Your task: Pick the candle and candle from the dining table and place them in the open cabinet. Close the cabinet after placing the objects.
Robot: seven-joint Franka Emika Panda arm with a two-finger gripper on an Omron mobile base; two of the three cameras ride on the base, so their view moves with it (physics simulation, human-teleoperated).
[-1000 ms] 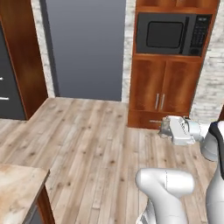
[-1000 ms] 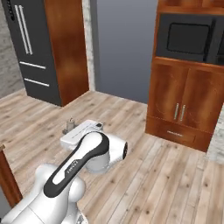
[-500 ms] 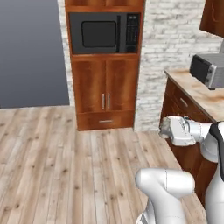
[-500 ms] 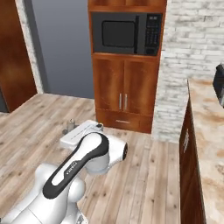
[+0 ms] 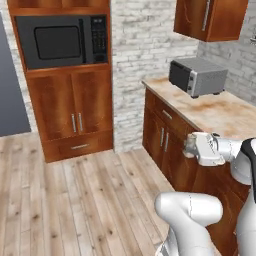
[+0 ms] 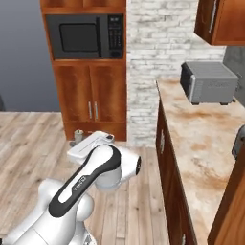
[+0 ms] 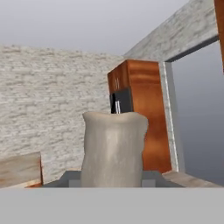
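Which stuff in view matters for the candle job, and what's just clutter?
Job:
- grey candle, held in the gripper

Just there:
- wall cabinet with the long bar handle
- microwave
- toaster oven
- counter
- base cupboards

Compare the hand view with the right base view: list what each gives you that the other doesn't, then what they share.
Hand view: a close-up of the grey candle between the jaws, with a dark appliance set in a tall wooden surround beside a doorway.
Right base view: the microwave, the toaster oven on the stone counter, and the wall cabinet with its bar handle.
Shared: the candle, seen from the base as a small grey shape at the arm's tip, and pale brick walls.
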